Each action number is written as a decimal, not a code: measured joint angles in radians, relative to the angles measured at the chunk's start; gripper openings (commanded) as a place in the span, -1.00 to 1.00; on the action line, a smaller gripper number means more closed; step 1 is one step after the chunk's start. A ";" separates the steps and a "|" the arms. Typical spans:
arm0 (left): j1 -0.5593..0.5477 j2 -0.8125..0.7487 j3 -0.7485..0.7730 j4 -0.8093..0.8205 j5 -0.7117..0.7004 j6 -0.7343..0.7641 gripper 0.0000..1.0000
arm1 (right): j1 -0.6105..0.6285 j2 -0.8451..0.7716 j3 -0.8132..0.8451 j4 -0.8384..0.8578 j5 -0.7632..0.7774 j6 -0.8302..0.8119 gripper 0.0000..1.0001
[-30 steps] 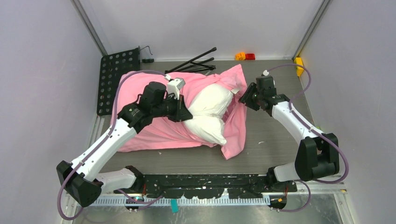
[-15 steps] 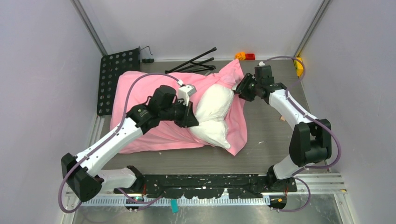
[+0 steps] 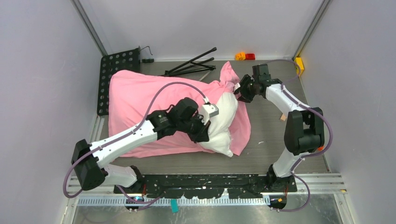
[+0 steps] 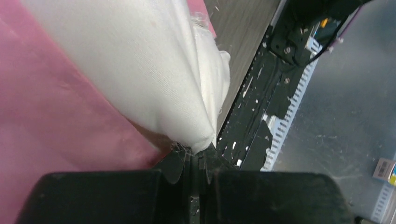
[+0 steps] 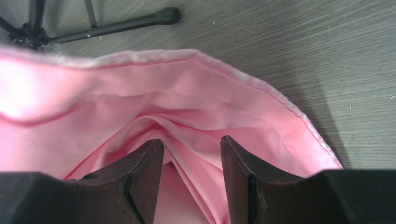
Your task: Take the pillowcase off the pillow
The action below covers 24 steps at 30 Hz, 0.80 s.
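The pink satin pillowcase [image 3: 140, 100] lies across the table's left and middle, with its open end to the right. The white pillow [image 3: 225, 114] sticks out of that opening. My left gripper [image 3: 204, 134] is shut on a corner of the pillow, and the left wrist view shows white fabric [image 4: 154, 70] pinched in the closed jaws [image 4: 194, 151], with pink pillowcase [image 4: 56, 116] beside it. My right gripper [image 3: 239, 91] is at the far edge of the opening. Its fingers [image 5: 144, 177] are apart, with a loose fold of the pillowcase [image 5: 196, 112] between them [image 5: 191, 144].
Black tripod legs [image 3: 191, 63] lie behind the pillowcase and also show in the right wrist view [image 5: 116, 25]. A perforated black plate [image 3: 114, 74] stands at the far left. Small red and orange blocks [image 3: 245, 56] and a yellow piece [image 3: 299, 64] sit at the back right. A black rail [image 4: 261, 93] runs along the front edge.
My left gripper has moved right and toward the front with the pillow corner, shifting the white pillow along. My right gripper has moved back and left onto the pillowcase's open edge.
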 measured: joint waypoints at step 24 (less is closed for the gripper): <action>-0.108 0.047 0.107 -0.158 -0.125 -0.021 -1.00 | -0.064 -0.029 -0.075 0.157 0.063 -0.027 0.78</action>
